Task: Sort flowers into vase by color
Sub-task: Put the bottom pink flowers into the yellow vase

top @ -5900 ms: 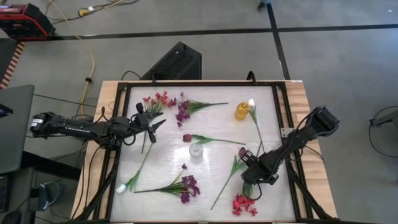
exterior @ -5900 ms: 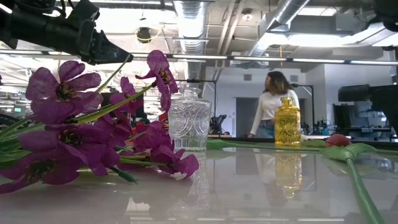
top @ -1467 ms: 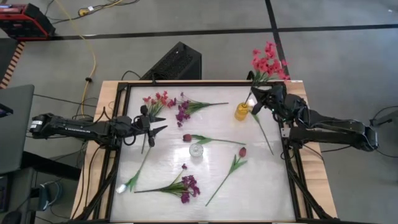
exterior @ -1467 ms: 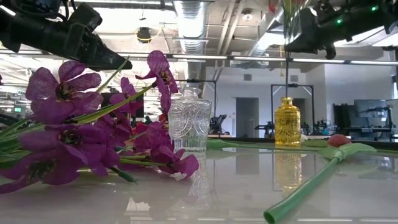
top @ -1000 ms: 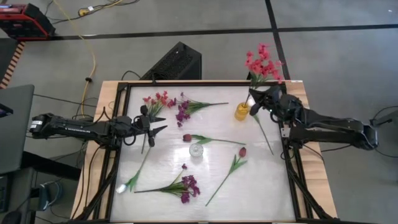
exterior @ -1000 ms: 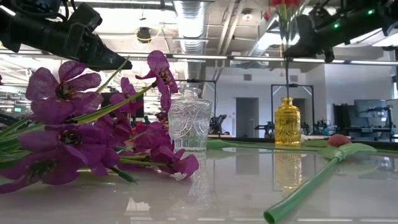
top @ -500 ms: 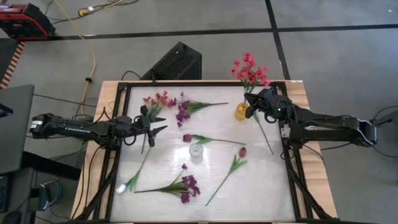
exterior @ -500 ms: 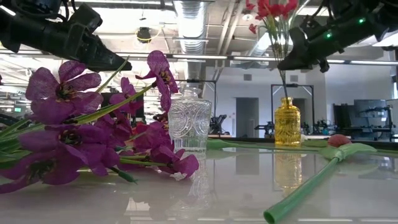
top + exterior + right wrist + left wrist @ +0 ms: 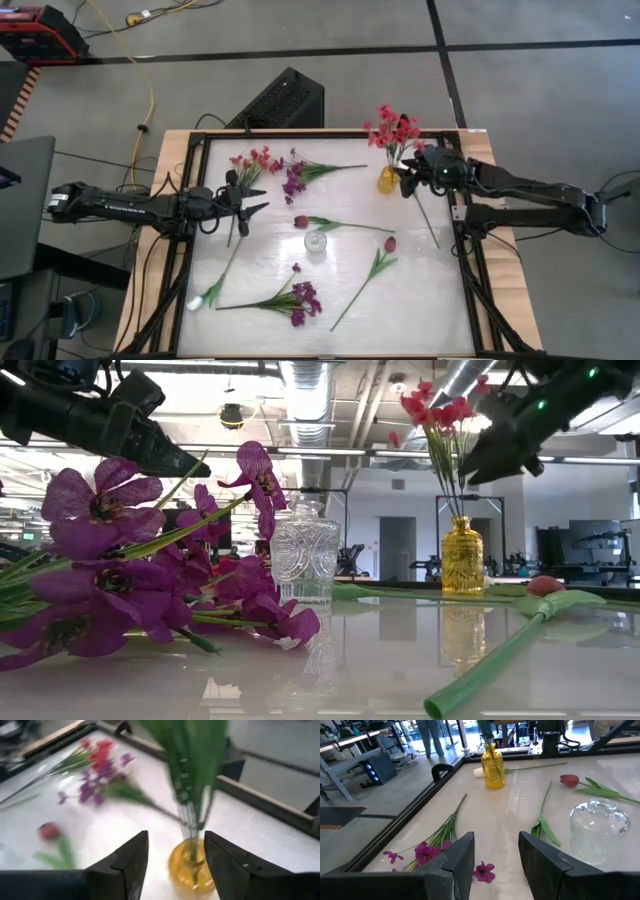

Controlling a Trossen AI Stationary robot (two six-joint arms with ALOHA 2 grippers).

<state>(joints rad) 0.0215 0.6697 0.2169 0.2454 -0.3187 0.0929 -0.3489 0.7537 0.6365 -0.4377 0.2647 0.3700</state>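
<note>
Red-pink flowers (image 9: 396, 128) stand with their stems in the yellow vase (image 9: 387, 180) at upper right of the high view. Just beside it, the right gripper (image 9: 409, 178) has its fingers spread, holding nothing. At left, the left gripper (image 9: 251, 205) hovers open-fingered and empty.

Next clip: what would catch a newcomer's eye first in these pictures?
The red flowers standing in the yellow vase at the table's far right, with the right end effector open beside the stems. Next, the purple flowers filling the low view's left, near the clear vase at mid-table. The left end effector hangs open over the left side, by more loose stems.
</note>
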